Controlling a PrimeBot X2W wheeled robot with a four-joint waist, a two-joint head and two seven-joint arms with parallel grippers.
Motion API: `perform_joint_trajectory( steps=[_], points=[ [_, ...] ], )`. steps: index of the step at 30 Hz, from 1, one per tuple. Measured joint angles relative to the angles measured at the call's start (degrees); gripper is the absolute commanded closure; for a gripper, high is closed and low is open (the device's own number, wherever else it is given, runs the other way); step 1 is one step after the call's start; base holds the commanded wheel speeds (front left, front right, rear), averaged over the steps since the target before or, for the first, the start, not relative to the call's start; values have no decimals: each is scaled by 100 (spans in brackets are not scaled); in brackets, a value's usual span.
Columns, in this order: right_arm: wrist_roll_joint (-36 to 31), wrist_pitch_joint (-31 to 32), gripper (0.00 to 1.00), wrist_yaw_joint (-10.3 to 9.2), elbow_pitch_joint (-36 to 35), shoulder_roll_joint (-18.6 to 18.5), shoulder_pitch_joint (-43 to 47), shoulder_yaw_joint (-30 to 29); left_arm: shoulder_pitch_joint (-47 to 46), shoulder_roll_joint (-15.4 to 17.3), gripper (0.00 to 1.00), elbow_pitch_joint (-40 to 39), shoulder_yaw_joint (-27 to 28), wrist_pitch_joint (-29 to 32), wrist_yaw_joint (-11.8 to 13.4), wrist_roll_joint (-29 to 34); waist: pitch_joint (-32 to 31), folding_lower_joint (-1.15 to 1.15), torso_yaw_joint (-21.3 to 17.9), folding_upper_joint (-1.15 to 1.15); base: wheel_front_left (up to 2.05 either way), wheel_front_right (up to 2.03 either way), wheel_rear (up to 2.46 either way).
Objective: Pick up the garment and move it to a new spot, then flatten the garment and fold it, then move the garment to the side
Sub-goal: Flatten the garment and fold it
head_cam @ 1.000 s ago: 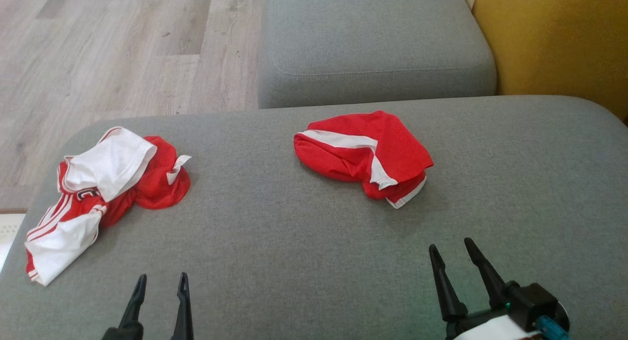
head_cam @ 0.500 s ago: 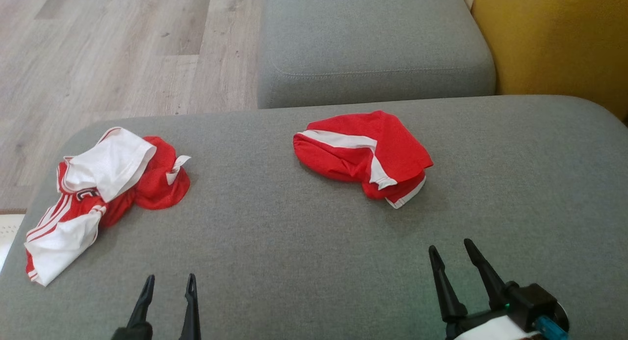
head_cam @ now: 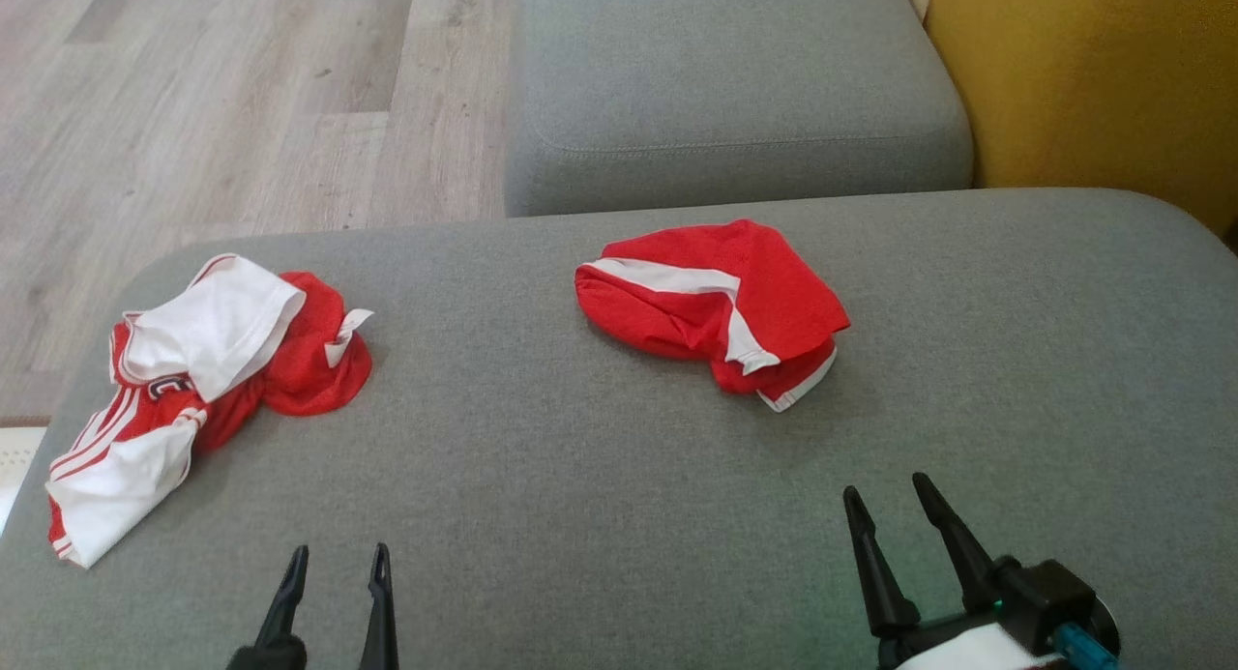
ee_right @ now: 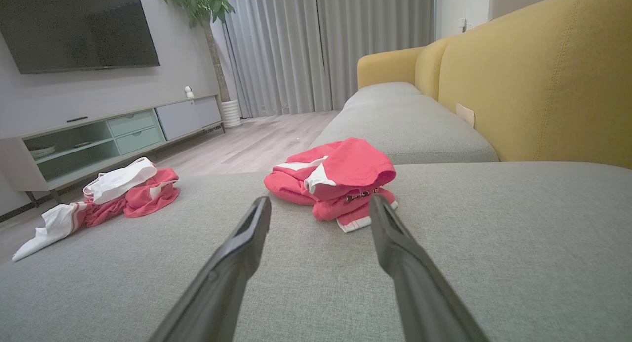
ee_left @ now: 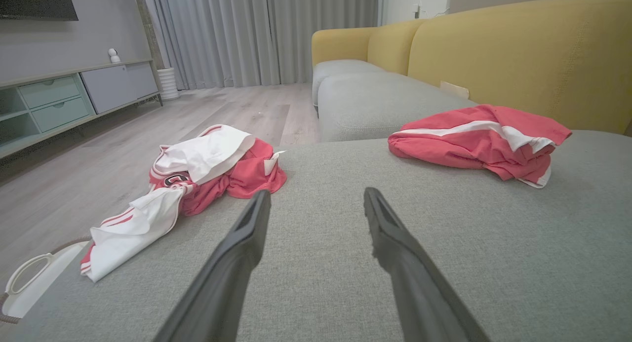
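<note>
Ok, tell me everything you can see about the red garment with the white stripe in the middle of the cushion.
The red garment looks like thin sports fabric, red with a white stripe and white-edged hems. It lies bunched and loosely folded over itself, not flat, near the middle of the grey cushion. Only the cushion touches it.
</note>
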Motion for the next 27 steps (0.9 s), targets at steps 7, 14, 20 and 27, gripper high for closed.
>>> perform_joint_trajectory(
  steps=[7,14,20,27],
  points=[
    [1,0,0,0,23,0,0,1,1,-1,0,20,-19,0,1,2,-33,0,-26,0,0,0,0],
    [1,0,0,0,26,0,1,18,1,-1,0,10,-53,0,2,4,-22,0,-37,0,0,0,0],
    [0,1,0,0,8,0,-2,78,-37,9,0,48,-108,0,-54,51,106,0,-86,0,0,0,0],
    [-19,5,0,0,-115,0,-50,133,-826,23,0,443,-292,1,-277,62,431,0,-176,0,0,0,0]
  ],
)
